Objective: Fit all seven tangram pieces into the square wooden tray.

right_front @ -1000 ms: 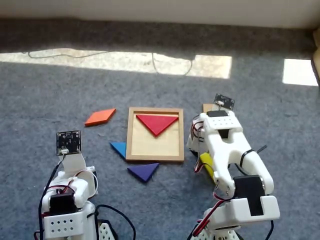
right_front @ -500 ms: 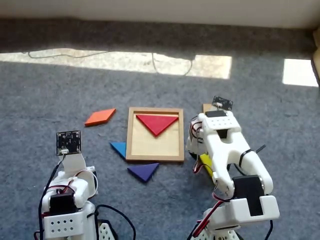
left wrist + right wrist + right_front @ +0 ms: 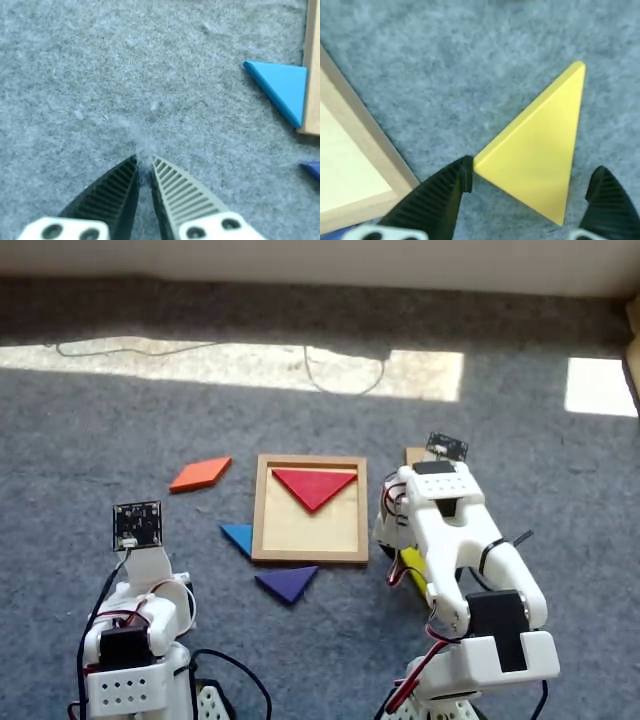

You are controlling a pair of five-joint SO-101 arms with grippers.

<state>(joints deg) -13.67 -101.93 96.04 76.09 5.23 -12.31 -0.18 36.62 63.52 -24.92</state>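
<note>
- The left gripper is resting low over bare carpet toward the carpet's near-left corner, its ribbed fingers drawn together on nothing; I judge this arm to be idling.
- An orange parallelogram is lying flat, off the tray's far-left corner and apart from it.
- A light blue triangle is lying with one side against the outside of the tray's left rim.
- The square wooden tray is sitting mid-carpet, holding just a red triangle whose long side is running along the far rim and whose tip is pointing toward the near rim; the rest of the floor is showing bare wood.
- A purple triangle is lying just outside the tray's near rim.
- The yellow triangle is lying flat on the carpet just right of the tray, smooth and thin-looking.
- The right gripper is hovering over it with its fingers spread wide, one tip at a corner of the triangle and the other beyond its opposite side.
- Judging from this, the yellow piece's pickup is in hand: the next move is calling for lowering, closing across the triangle, then carrying it left into the tray.
</note>
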